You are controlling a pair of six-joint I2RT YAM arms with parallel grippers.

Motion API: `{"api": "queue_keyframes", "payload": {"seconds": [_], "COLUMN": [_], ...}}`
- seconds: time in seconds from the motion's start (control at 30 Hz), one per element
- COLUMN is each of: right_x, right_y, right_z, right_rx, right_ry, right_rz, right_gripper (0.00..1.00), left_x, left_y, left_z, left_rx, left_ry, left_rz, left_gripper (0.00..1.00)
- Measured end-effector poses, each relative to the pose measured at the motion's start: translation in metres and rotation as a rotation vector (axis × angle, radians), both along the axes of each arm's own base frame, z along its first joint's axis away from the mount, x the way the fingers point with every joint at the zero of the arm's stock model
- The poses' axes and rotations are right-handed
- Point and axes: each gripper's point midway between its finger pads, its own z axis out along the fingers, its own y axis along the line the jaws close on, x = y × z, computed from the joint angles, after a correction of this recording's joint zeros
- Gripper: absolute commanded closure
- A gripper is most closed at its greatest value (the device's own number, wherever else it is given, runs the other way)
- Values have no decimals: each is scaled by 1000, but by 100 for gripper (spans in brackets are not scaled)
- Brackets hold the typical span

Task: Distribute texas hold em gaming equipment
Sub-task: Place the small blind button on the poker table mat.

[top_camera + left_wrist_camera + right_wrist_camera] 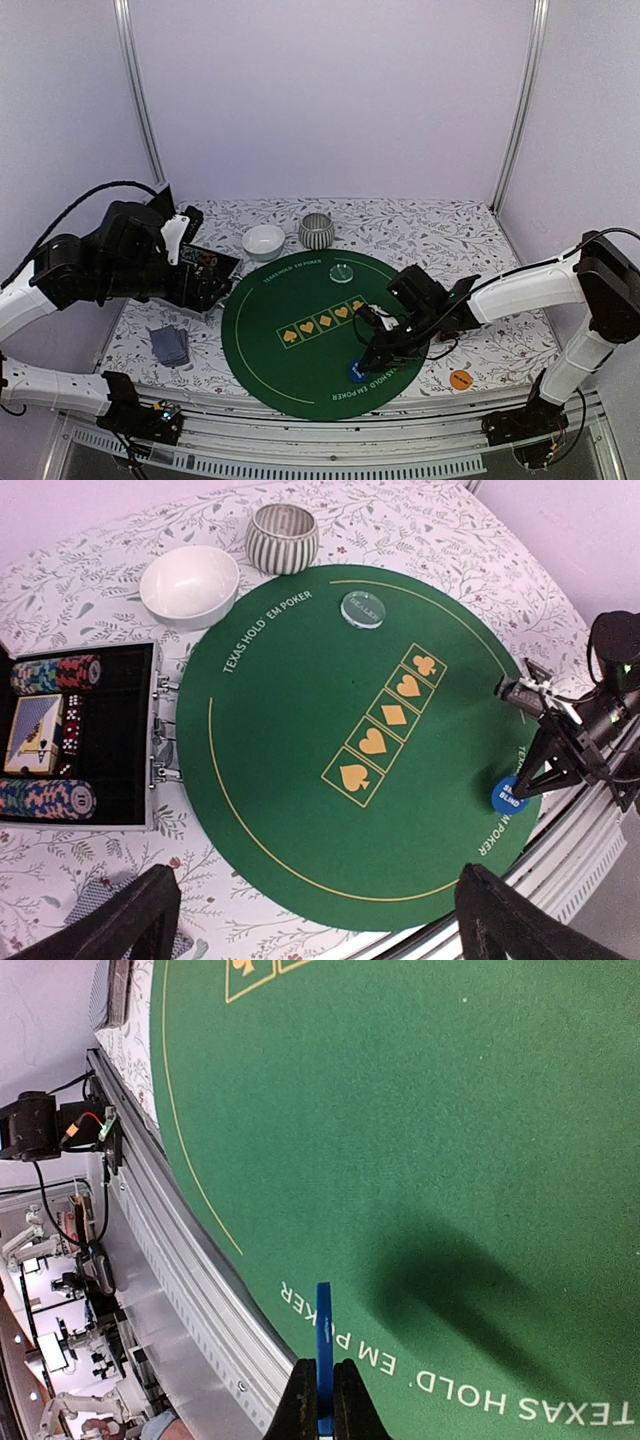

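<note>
My right gripper (322, 1388) is shut on a blue button disc (323, 1332), held on edge just above the near rim of the green mat (290, 375). The same blue disc (508, 796) shows in the left wrist view and from above (358, 372). A pale green disc (342, 273) lies on the mat's far side. An orange disc (460, 380) rests on the cloth at the right. Grey-blue cards (170, 345) lie left of the mat. My left gripper (315, 920) hangs open and empty, high over the mat's near left edge.
An open black case (100, 730) left of the mat holds rows of striped chips (55, 672), a card deck (35, 735) and dice. A white bowl (264, 241) and a striped grey bowl (316, 231) stand behind the mat. The table's front rail (190, 1270) runs close below the disc.
</note>
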Motion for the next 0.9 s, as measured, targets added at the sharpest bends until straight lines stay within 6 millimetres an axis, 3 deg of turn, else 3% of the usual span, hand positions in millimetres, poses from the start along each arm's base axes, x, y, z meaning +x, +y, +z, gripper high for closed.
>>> {"api": "queue_keyframes", "payload": {"seconds": [0.13,0.33,0.43,0.57,0.63,0.77,0.83,0.9], "right_x": [0,10,13,13,17,48,67,79], "right_y": [8,18,14,7,7,0,-9,-24], "right_z": [-10,-19,-25,-32,-29,-17,-4,14], "right_rx": [-4,5,-8,-46,-65,-234,-327,-412], "right_ry": [34,61,73,88,77,-27,-102,-170], "right_rz": [28,53,52,40,37,-40,-91,-148], "right_gripper": [97,92,77,46,38,20,5,1], "left_x": [7,40,57,70,74,76,73,72], "left_y": [0,-18,-25,-21,-16,-1,3,6], "left_z": [-1,-2,5,21,27,38,39,38], "left_rx": [36,96,109,123,125,112,107,103], "left_ry": [-24,-72,-110,-189,-222,-286,-305,-321], "left_rz": [-5,-17,-17,-12,-1,26,26,26], "left_gripper": [2,2,2,2,2,2,2,2]}}
